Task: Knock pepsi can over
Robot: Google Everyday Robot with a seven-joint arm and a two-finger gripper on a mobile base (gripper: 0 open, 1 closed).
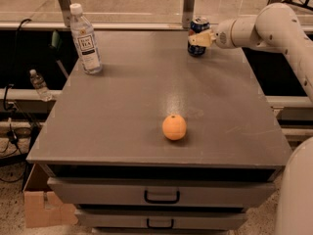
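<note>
So the pepsi can (199, 25) is standing upright way at the back of the grey table (142, 87), a bit right of center and close to the far edge. The white arm (264, 26) comes in from the right side and its tan claw (196, 39) is right at the can, overlapping its middle from this angle. It looks like it's touching the can, but honestly I can't tell if the claw is spread or closed. Over in the back left corner there's a clear bottle (85, 40) with a white cap, also upright and well apart from the can. An orange (174, 127) sits nearer the front, roughly in the middle. There are two drawers (161, 192) under the tabletop, and a cardboard box (41, 207) on the floor at the lower left.
</note>
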